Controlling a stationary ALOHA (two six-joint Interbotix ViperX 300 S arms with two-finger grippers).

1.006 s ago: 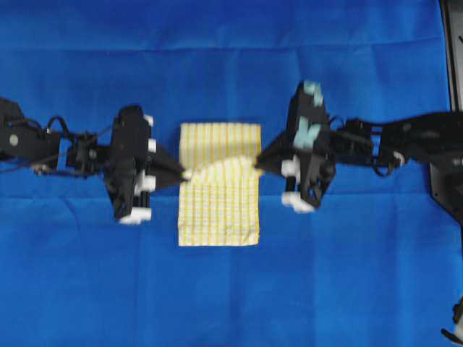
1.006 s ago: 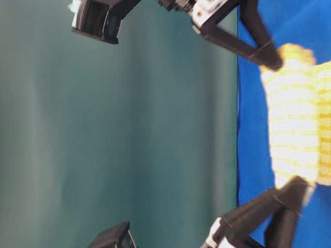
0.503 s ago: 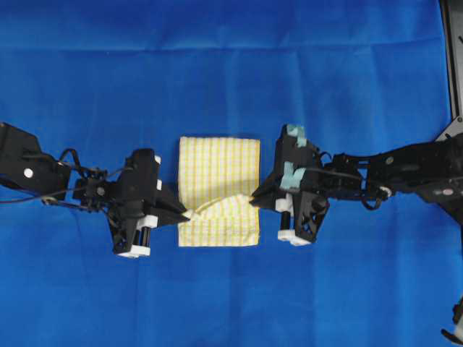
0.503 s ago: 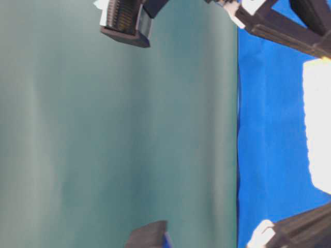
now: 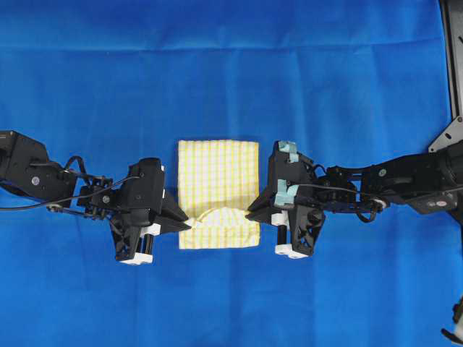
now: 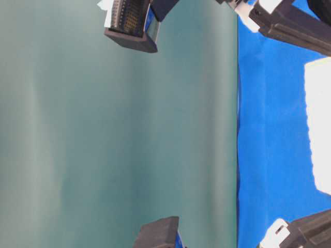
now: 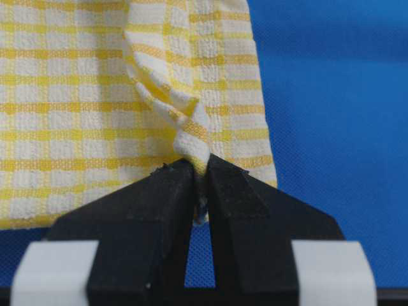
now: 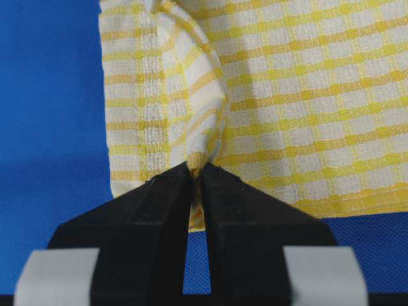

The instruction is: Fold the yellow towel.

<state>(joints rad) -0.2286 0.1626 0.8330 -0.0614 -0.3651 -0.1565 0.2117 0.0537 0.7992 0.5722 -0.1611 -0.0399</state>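
Blue cloth and plain backdrop

A large blue cloth (image 5: 231, 65) covers the table, with faint creases running across it; in the table-level view a dull green backdrop (image 6: 103, 134) meets its edge.

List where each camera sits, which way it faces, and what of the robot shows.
Overhead: straight down on the blue cloth; both arms, the left hand and right hand at the towel.
Table-level: turned sideways, along the cloth edge toward a green wall; arm parts at the frame edges.
Left wrist: behind shut fingers pinching towel.
Right wrist: same, fingers shut.
Shared: the towel appears in all four views.
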